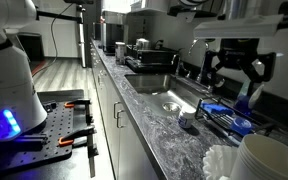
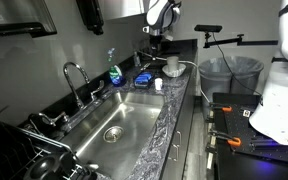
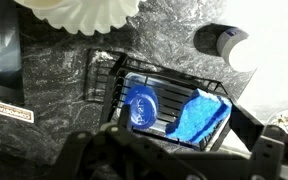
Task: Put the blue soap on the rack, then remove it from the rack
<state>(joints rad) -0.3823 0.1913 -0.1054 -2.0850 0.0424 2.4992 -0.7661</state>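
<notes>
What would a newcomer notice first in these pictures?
The bright blue soap lies on the dark wire rack, beside a flat blue pad. The pincer hangs open and empty above the rack. A long steel sink stretches along the counter next to it.

Blue soap (image 3: 141,108) on the rack (image 3: 106,82)
The soap was a small, round, bright-blue lump lying inside the low rack of thin dark wire bars, toward its left half in the wrist view.
</notes>
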